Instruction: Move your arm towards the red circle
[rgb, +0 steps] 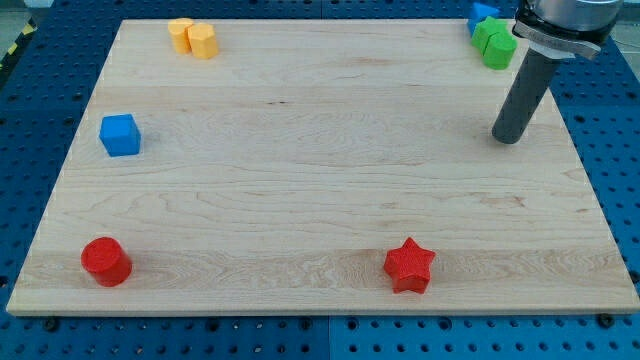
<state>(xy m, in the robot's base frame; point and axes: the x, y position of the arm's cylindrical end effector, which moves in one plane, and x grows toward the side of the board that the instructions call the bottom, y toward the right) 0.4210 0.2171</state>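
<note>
**Down at the bottom: red shapes near, my tip far away**

Down at the view's bottom left corner of the wooden board (320, 200) sat the red circle (106, 261). It was a small round block, standing flat on the wood, close to the board's bottom edge and left edge. Nothing touched it.

Along the same bottom edge, over to the view's right, sat the red star (409, 265). It was well apart from the red circle, and it stood alone too.

Higher up, near the left edge, was the blue cube (119, 135). It sat by itself, well above the red circle.

Farther back on the view's right, my tip (507, 139) rested on the wood. The dark rod leaned up from it toward the top right corner. I had no claw, only the rod, so it could not open or shut, and it held nothing. My tip touched no block. It was far from the red circle, which lay across the board on the other side and lower down.

Just above my tip, at the top right corner, were the green blocks (495, 44), bunched together. A blue block (482, 14) peeked out behind them, touching them. I could not tell its shape.

Far back at the top left sat two yellow blocks (193, 37), pressed side by side.

All around the board was the blue table (30, 110) with small holes.
</note>
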